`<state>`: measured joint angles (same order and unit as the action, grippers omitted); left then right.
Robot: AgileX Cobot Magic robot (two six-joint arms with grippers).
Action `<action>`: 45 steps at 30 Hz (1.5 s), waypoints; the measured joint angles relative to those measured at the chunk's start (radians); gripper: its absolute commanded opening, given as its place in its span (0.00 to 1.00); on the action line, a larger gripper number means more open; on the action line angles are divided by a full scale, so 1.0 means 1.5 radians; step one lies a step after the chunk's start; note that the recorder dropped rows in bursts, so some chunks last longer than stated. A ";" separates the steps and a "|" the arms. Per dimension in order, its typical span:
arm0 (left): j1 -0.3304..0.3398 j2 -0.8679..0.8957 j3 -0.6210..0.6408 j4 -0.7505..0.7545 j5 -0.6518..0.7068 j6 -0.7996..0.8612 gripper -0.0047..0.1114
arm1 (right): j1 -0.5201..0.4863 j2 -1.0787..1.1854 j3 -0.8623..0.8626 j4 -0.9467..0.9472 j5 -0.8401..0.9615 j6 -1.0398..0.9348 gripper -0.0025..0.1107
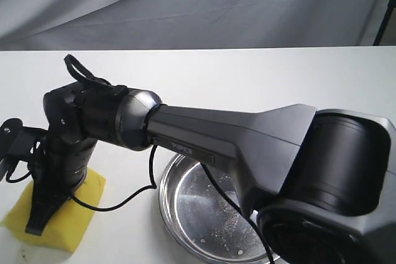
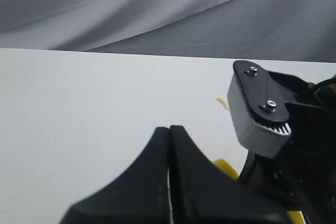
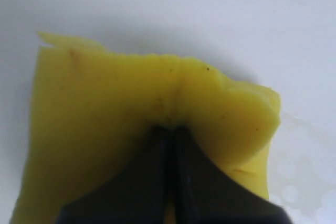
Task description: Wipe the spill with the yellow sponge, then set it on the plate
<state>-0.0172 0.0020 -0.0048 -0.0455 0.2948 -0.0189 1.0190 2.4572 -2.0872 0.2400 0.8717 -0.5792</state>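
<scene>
The yellow sponge [image 1: 74, 222] lies flat on the white table at the front left. My right gripper [image 1: 35, 225] reaches across from the right and presses down on it. In the right wrist view the jaws are shut, pinching a crease into the sponge [image 3: 105, 98] at the right gripper [image 3: 170, 129]. The steel plate [image 1: 185, 227] sits just right of the sponge, empty. My left gripper [image 2: 169, 128] is shut on nothing, hovering beside the right one. A thin amber streak of the spill [image 2: 222, 103] shows on the table beyond it. A small spot of the spill shows just below the sponge in the exterior view.
The right arm's long dark forearm [image 1: 235, 137] spans over the plate's far rim, and its cable [image 1: 124, 201] droops onto the table between sponge and plate. A grey cloth backdrop [image 1: 198, 4] hangs behind the table's far edge.
</scene>
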 measured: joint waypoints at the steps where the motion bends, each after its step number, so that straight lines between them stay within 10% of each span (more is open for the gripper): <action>1: 0.000 0.000 0.000 0.000 0.000 0.000 0.04 | 0.000 0.000 0.000 -0.023 -0.010 0.026 0.02; 20: 0.000 0.000 0.000 0.000 0.000 0.000 0.04 | -0.152 -0.033 0.001 -0.146 0.045 0.272 0.02; 31: 0.000 0.000 0.000 0.000 0.000 0.000 0.04 | -0.152 -0.069 0.001 -0.140 0.068 0.296 0.52; 45: 0.000 0.000 0.000 0.000 0.000 0.000 0.04 | -0.232 -0.087 0.001 -0.040 0.022 0.276 0.53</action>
<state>-0.0172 0.0020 -0.0048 -0.0455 0.2948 -0.0189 0.6713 2.3271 -2.0851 0.1808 0.9043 -0.1651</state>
